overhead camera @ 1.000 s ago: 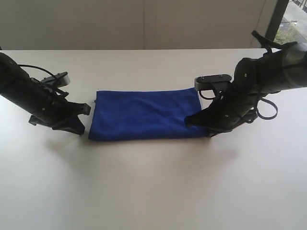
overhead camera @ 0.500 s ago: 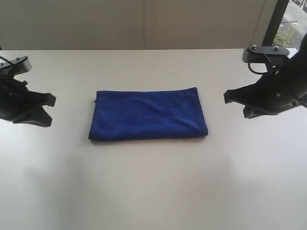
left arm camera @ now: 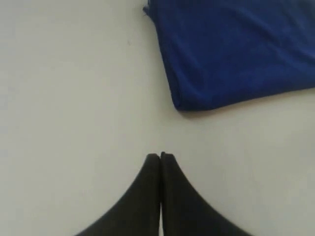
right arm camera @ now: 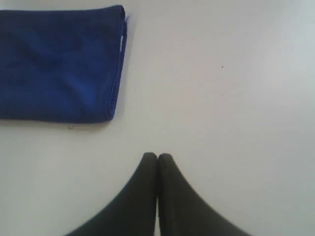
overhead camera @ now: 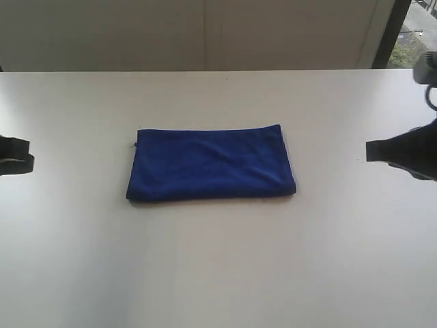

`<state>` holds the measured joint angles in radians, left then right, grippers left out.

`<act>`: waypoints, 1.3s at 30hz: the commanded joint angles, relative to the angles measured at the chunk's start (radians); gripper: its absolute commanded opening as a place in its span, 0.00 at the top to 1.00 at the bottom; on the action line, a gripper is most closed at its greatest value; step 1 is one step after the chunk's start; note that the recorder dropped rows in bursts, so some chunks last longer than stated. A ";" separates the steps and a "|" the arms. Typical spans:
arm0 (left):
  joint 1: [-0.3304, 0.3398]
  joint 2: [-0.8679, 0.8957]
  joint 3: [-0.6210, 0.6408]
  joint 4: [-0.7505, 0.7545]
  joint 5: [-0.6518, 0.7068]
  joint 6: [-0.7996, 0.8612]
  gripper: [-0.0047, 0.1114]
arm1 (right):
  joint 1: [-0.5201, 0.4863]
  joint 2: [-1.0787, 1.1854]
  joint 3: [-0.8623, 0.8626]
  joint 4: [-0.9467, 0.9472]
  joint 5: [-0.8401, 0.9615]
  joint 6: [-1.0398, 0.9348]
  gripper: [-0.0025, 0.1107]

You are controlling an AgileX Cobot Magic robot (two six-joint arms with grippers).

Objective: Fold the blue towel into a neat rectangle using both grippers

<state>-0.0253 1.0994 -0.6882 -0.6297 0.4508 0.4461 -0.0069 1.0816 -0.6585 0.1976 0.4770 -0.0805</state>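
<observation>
The blue towel (overhead camera: 210, 164) lies folded in a flat rectangle at the middle of the white table (overhead camera: 218, 273), untouched. One corner of the blue towel (left arm camera: 236, 49) shows in the left wrist view, and another part of the blue towel (right arm camera: 59, 64) shows in the right wrist view. My left gripper (overhead camera: 27, 156) is at the far left edge of the exterior view, well clear of the cloth, and the left gripper (left arm camera: 161, 156) is shut on nothing. At the far right, equally clear, my right gripper (overhead camera: 369, 150) stays apart; the right gripper (right arm camera: 157, 156) is shut and empty.
A pale wall (overhead camera: 205, 34) runs behind the table's far edge. A dark window frame (overhead camera: 386, 34) stands at the back right corner. Bare tabletop surrounds the towel on every side.
Both arms have pulled away from the towel's short ends, the left going left and the right going right, almost out of the exterior view. The towel has stayed folded in place.
</observation>
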 commanded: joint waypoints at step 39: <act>0.003 -0.559 0.450 -0.146 -0.260 0.157 0.96 | -0.004 -0.747 0.340 -0.059 0.037 0.006 0.98</act>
<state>-0.0253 0.5499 -0.2422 -0.7599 0.1794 0.6031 -0.0069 0.3400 -0.3264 0.1486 0.5144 -0.0690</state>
